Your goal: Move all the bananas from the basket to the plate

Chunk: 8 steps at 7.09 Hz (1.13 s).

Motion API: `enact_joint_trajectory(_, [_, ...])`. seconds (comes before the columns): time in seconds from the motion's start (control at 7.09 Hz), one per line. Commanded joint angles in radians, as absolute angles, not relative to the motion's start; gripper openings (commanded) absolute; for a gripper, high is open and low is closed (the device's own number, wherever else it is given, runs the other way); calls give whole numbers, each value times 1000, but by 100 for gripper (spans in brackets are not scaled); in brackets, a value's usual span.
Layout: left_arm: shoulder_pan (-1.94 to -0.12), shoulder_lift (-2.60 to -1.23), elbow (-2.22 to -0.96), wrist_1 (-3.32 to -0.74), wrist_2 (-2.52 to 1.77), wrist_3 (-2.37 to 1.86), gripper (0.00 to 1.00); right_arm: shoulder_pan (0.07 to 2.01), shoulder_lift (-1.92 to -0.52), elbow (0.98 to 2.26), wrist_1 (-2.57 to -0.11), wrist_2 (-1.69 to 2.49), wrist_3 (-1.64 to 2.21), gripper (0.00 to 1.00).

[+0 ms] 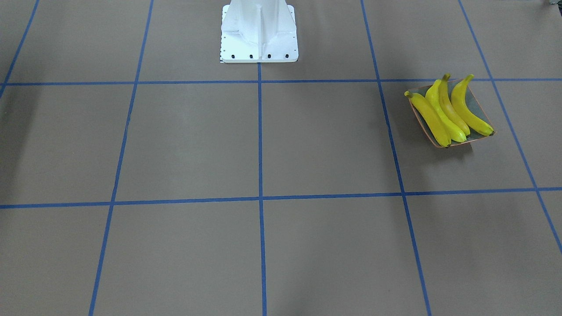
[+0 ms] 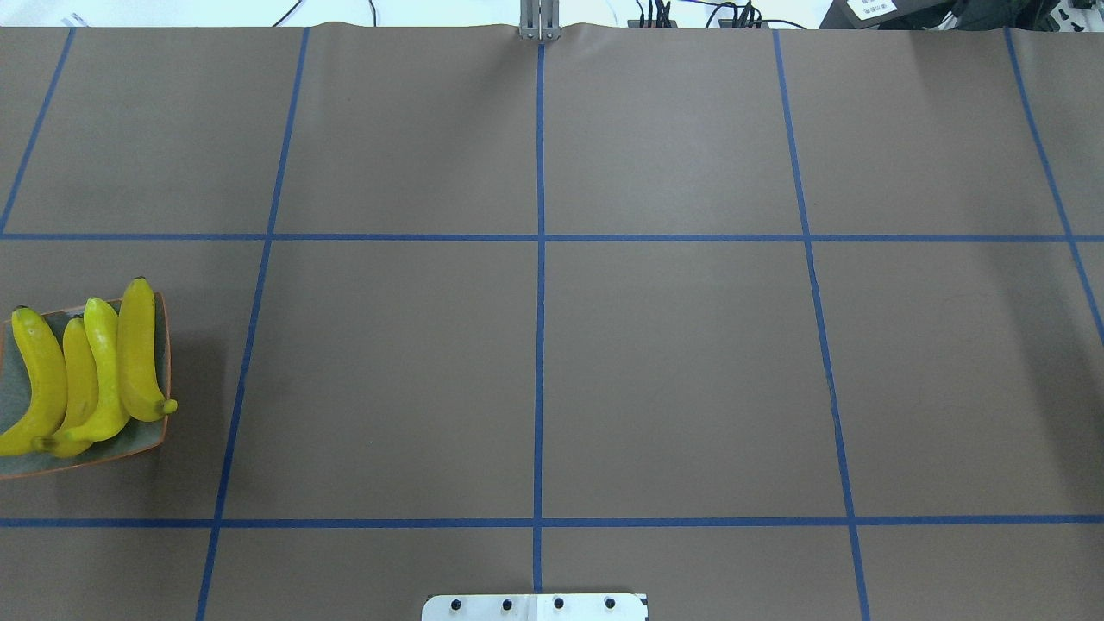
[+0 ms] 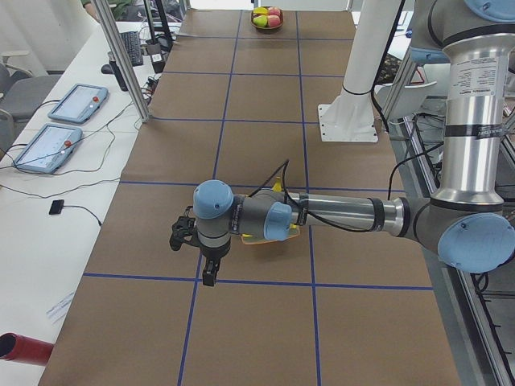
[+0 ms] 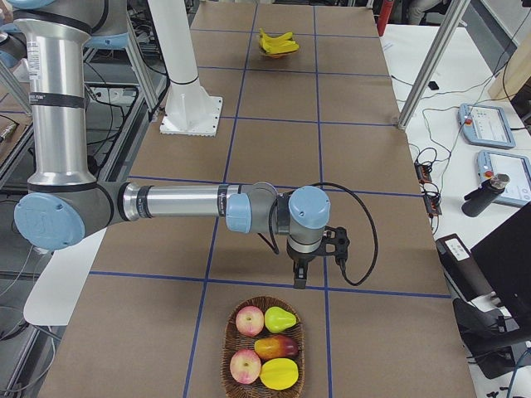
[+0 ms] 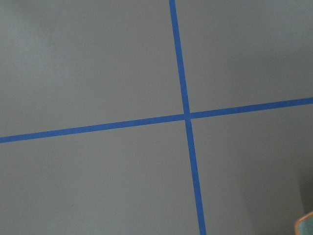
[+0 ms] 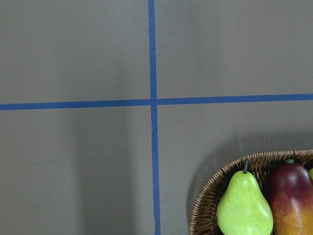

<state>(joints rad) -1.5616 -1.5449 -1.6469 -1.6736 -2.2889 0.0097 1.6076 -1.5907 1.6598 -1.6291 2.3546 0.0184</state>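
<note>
Overhead exterior shows four bananas point(image 2: 86, 379) side by side on the plate point(image 2: 129, 442); only exterior right shows the wicker basket point(image 4: 226, 344) holding other fruit; left gripper point(image 3: 208, 276) and right gripper point(image 4: 299, 280) appear solely in side views, both fully open.

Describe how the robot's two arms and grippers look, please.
The left arm and the right arm are silver-grey tubes with rounded light-blue joint caps. Each ends in a small black gripper: the left gripper, the right gripper. A black cable loops beside the right wrist.
</note>
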Motion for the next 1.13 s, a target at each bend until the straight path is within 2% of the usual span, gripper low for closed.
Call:
enact_joint_trajectory(0.0, [-1562,-1548,-1646,-1674,-2289,8,100,1608,-1592,1658,-1628,2355,18,100])
enact_joint_trajectory(0.99, [-1562,-1545,-1644,-1674,-2289,11,100,1608,-1595,1658,-1623,2358,17,100])
